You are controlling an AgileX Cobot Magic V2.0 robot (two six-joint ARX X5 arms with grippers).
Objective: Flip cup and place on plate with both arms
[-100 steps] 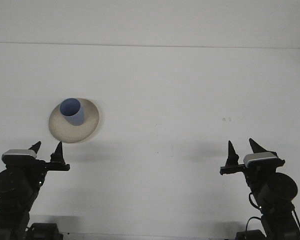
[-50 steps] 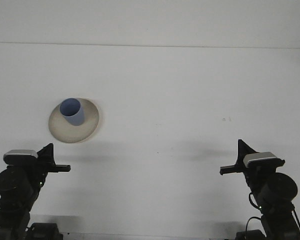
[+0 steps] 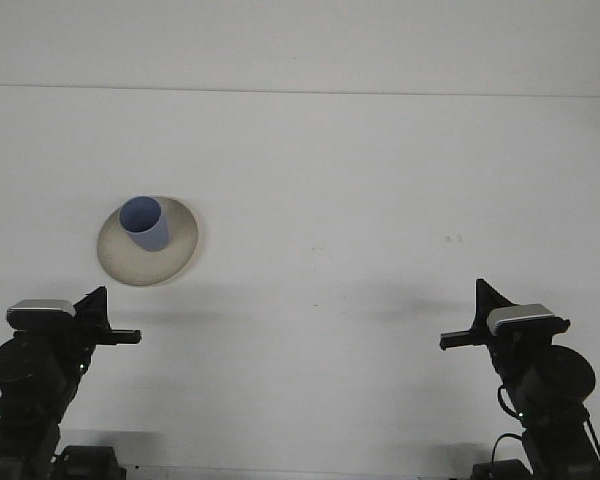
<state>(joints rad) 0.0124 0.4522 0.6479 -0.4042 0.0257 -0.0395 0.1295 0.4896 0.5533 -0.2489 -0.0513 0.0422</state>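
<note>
Noted on counter [image 3: 360,180]: plate [image 3: 176,252] lying in left half, roughly mid-depth. Cup [image 3: 145,224] standing on plate, set toward its rear-left part, mouth up. Left claw [image 3: 97,305] positioned at near edge, left corner, just in front of plate and slightly to its left, apart from it. Right claw [image 3: 486,302] positioned at near edge, right corner, well apart from plate and cup. Both claws at about equal depth, pointing away toward far side. Cup and plate nearer left claw than right. Counter's rear edge running across behind everything.
</note>
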